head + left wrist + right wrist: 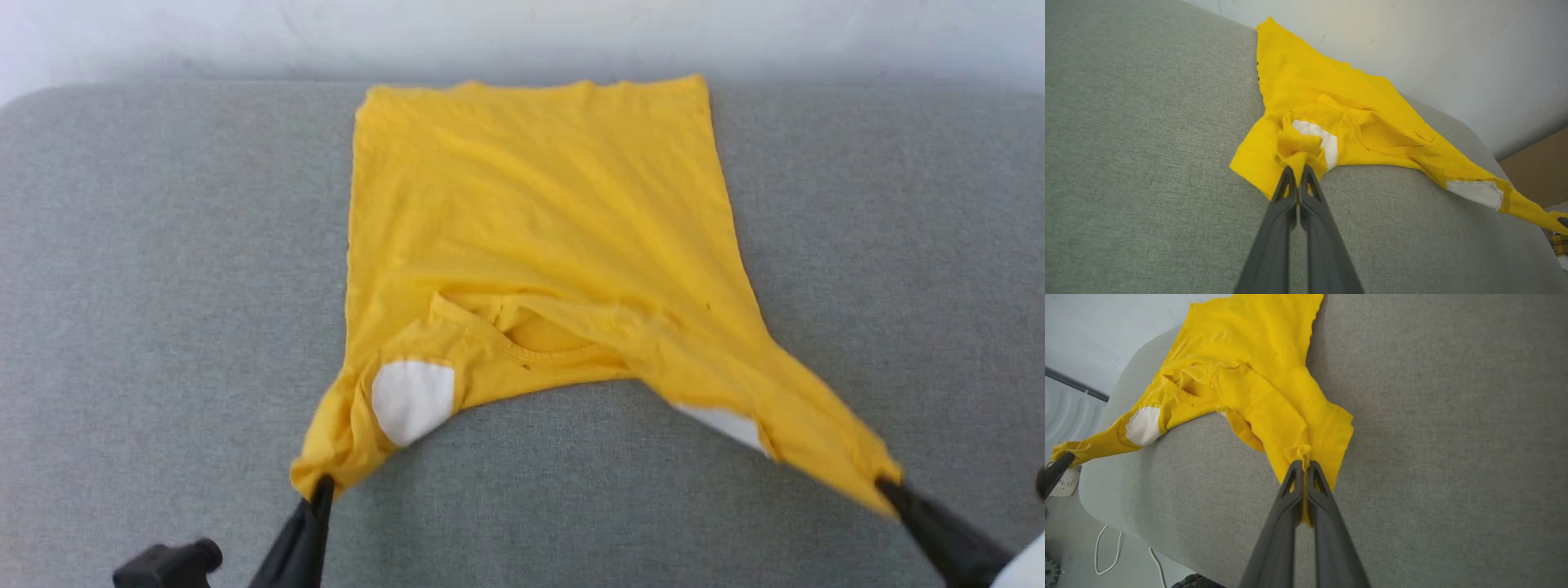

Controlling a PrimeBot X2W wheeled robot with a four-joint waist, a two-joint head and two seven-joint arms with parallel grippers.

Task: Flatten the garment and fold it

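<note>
The garment (531, 220) is a bright-yellow T-shirt spread on the grey cushion, hem at the far side, collar and sleeves toward me. A white patch (411, 398) shows by the near left sleeve, another (727, 425) by the right. My left gripper (321, 487) is shut on the left sleeve's bunched cloth, as the left wrist view shows (1298, 169) on the garment (1331, 102). My right gripper (888, 487) is shut on the right sleeve tip, pulled outward; in the right wrist view (1303, 464) yellow cloth (1257, 375) sits between its fingers.
The grey cushion (147, 286) stretches wide on both sides of the shirt and meets a pale wall (522, 33) at the back. A cardboard box (1539, 167) stands past the cushion's edge. White cable (1106, 555) lies on the floor below the near edge.
</note>
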